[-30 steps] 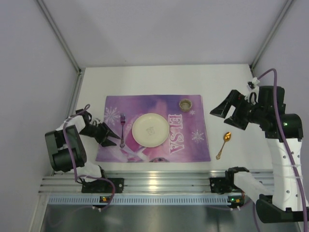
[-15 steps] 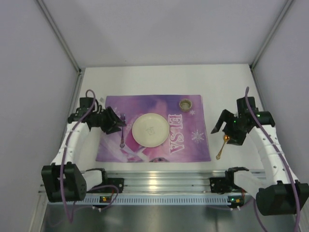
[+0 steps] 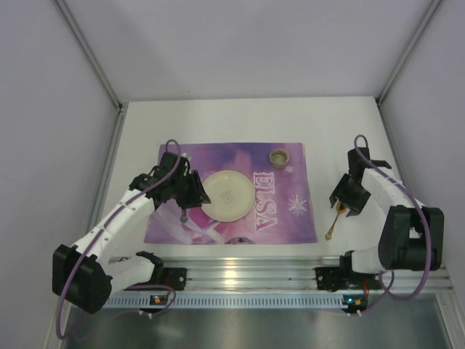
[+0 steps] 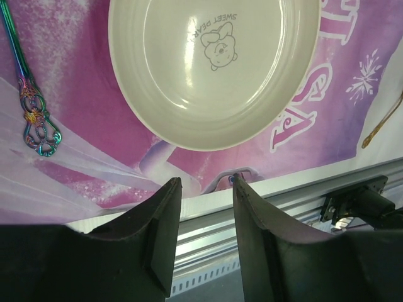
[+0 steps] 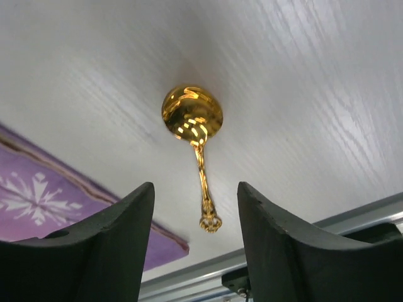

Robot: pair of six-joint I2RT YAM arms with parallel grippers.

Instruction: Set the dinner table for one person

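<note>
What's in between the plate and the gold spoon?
Between the plate and the spoon there is just the purple ELSA placemat, then a strip of bare white table. The top view shows it.

**Left arm** (image 3: 116, 219), lower left of the overhead view: white tubular links joined by black cylindrical joint housings (image 3: 76, 273), with a thin purple cable (image 3: 170, 142) looped along its length. **Right arm** (image 3: 385, 185), right of the frame: the same white links and a second purple cable (image 3: 358, 139). **Left gripper** (image 3: 195, 192) and **right gripper** (image 3: 344, 201): black throughout. In the wrist views, the left fingers (image 4: 160, 245) and right fingers (image 5: 119, 242) are matte black, smooth and tapered to rounded tips.
</note>
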